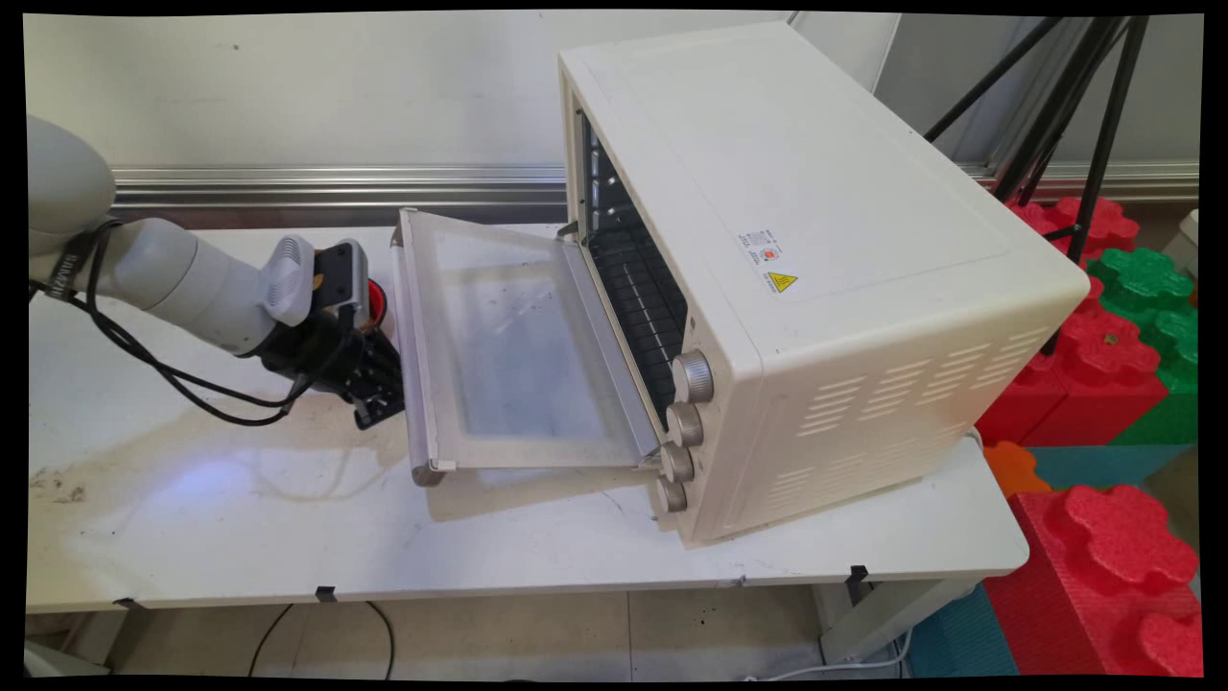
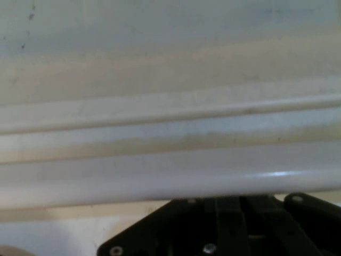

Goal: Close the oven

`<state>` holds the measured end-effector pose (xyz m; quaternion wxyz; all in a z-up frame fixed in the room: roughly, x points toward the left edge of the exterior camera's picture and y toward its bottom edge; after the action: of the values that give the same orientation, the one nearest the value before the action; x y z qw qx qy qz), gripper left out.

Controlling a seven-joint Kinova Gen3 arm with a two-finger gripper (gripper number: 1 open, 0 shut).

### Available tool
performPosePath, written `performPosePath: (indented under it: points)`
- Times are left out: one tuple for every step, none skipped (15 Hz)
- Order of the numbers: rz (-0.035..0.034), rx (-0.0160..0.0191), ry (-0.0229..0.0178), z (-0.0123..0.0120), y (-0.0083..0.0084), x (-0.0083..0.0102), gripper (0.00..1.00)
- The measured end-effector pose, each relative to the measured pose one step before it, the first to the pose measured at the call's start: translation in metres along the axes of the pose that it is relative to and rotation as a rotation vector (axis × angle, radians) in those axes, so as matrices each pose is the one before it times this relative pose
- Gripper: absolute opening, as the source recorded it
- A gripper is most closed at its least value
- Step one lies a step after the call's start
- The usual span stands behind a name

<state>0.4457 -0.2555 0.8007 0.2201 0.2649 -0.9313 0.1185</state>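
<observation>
A cream toaster oven (image 1: 815, 240) stands on the white table (image 1: 240, 537), its glass door (image 1: 518, 345) swung down almost flat and pointing left. My gripper (image 1: 379, 408) is at the door's outer edge, right against the long handle (image 1: 408, 355), near its front half. In the hand view the pale handle bar (image 2: 170, 178) crosses the whole picture just above my black linkage, and my gripper (image 2: 234, 205) looks shut with its tips hidden by the bar. Nothing is held. Inside the oven a dark wire rack (image 1: 638, 288) shows.
A small red thing (image 1: 377, 302) sits on the table behind my hand, mostly hidden. Several knobs (image 1: 683, 422) line the oven's front corner. Red and green foam blocks (image 1: 1103, 355) and black tripod legs (image 1: 1094, 125) stand to the right, off the table.
</observation>
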Motion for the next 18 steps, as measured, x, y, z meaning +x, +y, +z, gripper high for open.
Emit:
performPosePath:
  points:
    - [-0.00351, 0.00207, 0.00408, 0.00065, 0.00031, 0.00090, 0.00]
    - [-0.00540, 0.00297, 0.00711, 0.00067, 0.00036, 0.00160, 0.00]
    - [-0.00346, 0.00153, 0.00472, 0.00032, 0.00030, 0.00099, 0.00]
    - [-0.00516, 0.00186, 0.00760, 0.00006, 0.00045, 0.00156, 0.00]
    - [-0.00308, 0.00156, 0.00521, -0.00012, 0.00024, 0.00108, 0.00]
    - [-0.00609, 0.00285, 0.00871, -0.00114, 0.00068, 0.00121, 0.00]
    - [-0.00673, 0.00316, 0.01045, -0.00167, 0.00071, 0.00136, 0.00]
    - [-0.00363, 0.00116, 0.00856, -0.00115, 0.00031, 0.00188, 0.00]
    - [-0.00532, 0.00141, 0.00930, -0.00181, 0.00050, 0.00153, 0.00]
    - [-0.00476, 0.00051, 0.01418, -0.00226, 0.00063, 0.00348, 0.00]
    - [-0.00338, 0.00064, 0.01108, -0.00186, 0.00035, 0.00315, 0.00]
    - [-0.00336, 0.00035, 0.01060, -0.00186, 0.00044, 0.00294, 0.00]
    - [0.00209, -0.00298, 0.01495, -0.00066, -0.00069, 0.00716, 0.00]
    - [-0.00595, 0.00229, 0.01593, -0.00386, 0.00063, 0.00418, 0.00]
    - [-0.00413, 0.00213, 0.01648, -0.00367, 0.00013, 0.00502, 0.00]
    - [-0.00520, 0.00314, 0.01867, -0.00477, 0.00023, 0.00578, 0.00]
    - [-0.00257, 0.00105, 0.01555, -0.00294, 0.00633, 0.00754, 0.00]
    - [-0.00118, -0.00029, 0.01355, -0.00302, -0.00036, 0.00498, 0.00]
